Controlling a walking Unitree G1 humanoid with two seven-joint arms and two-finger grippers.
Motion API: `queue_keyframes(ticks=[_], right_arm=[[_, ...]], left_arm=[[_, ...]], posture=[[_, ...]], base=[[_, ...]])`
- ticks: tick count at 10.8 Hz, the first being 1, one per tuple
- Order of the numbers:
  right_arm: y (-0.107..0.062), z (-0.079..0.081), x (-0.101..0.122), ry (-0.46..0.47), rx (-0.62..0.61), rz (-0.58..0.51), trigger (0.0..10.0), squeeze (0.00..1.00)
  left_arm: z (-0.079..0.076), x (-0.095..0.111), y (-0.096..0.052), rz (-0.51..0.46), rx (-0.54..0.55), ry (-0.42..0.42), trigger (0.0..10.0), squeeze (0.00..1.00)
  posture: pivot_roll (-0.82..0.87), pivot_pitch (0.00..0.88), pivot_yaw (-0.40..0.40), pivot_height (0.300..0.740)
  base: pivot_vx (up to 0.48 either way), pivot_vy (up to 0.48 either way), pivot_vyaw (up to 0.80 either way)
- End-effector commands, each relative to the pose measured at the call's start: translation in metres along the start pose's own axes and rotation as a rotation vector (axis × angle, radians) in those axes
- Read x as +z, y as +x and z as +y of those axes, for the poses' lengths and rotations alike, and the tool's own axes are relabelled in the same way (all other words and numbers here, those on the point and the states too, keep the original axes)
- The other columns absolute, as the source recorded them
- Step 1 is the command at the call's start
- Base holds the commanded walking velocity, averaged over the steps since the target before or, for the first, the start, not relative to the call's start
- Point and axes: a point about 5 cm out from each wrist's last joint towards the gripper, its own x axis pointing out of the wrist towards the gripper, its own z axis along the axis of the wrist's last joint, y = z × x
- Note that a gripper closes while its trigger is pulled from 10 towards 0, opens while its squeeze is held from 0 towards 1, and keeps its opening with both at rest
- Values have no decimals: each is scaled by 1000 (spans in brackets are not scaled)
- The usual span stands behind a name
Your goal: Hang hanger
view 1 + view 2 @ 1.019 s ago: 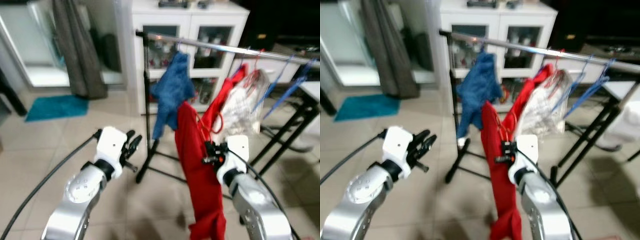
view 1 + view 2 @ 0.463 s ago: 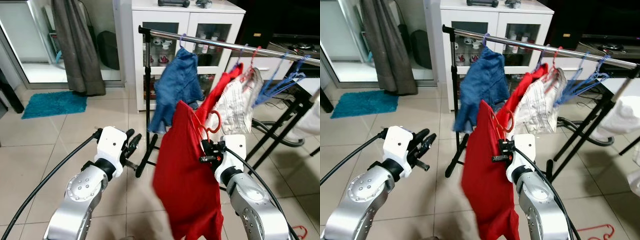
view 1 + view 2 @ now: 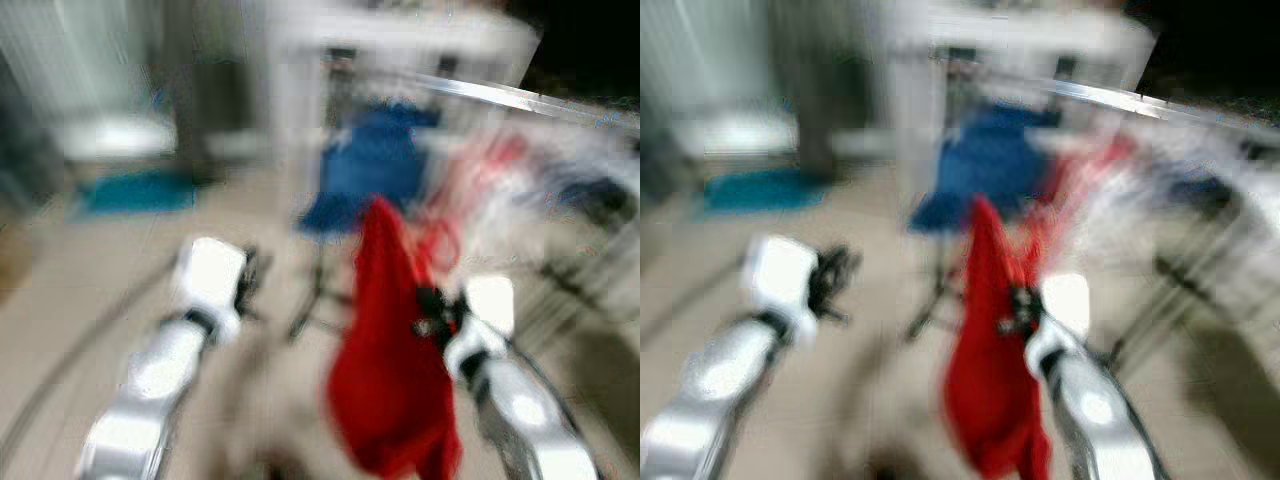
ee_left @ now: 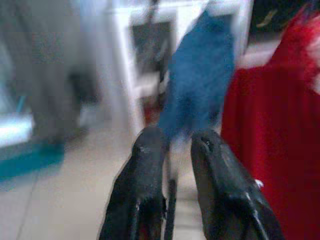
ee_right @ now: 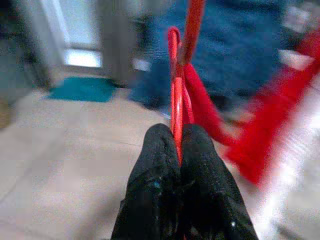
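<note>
Gripping: red hanger (image 5: pixel 176 100) is pinched between the closed fingers (image 5: pixel 155 165) of the right gripper (image 5: pixel 176 150), red garment (image 3: pixel 385 350) draped below | left gripper (image 4: pixel 172 145) fingers slightly apart, nothing held | rail (image 3: pixel 520 98) lies beyond the fingertips | risk: heavy blur, so the hook may be misjudged and snagged on the blue garment (image 4: pixel 200 85).

A blue garment (image 3: pixel 365 175) and red garment (image 3: pixel 390 370) crowd the rail (image 3: pixel 520 98); bare floor (image 3: pixel 90 260) lies open leftward.

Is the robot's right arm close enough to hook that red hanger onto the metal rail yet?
Probably not yet. The right gripper is shut on the red hanger, but the rail sits well above and beyond it, with the blue garment hanging between.
</note>
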Motion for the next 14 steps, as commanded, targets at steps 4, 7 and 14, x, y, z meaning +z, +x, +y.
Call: queue_keyframes(ticks=[4, 7, 14], right_arm=[[1, 6, 12, 10, 29, -74, 10000, 0], [0, 4, 13, 19, 17, -80, 10000, 0], [-21, 0, 14, 50, -47, -98, 10000, 0]], left_arm=[[-4, 6, 6, -15, -19, -1, 10000, 0], [-5, 5, 4, -10, -36, 8, 10000, 0], [-16, 3, -4, 0, -156, 11, 10000, 0]], posture=[[101, 0, -16, 740], [101, 1, -18, 740], [89, 0, -19, 740]], base=[[328, 0, 0], [329, 0, 0], [312, 0, -764]])
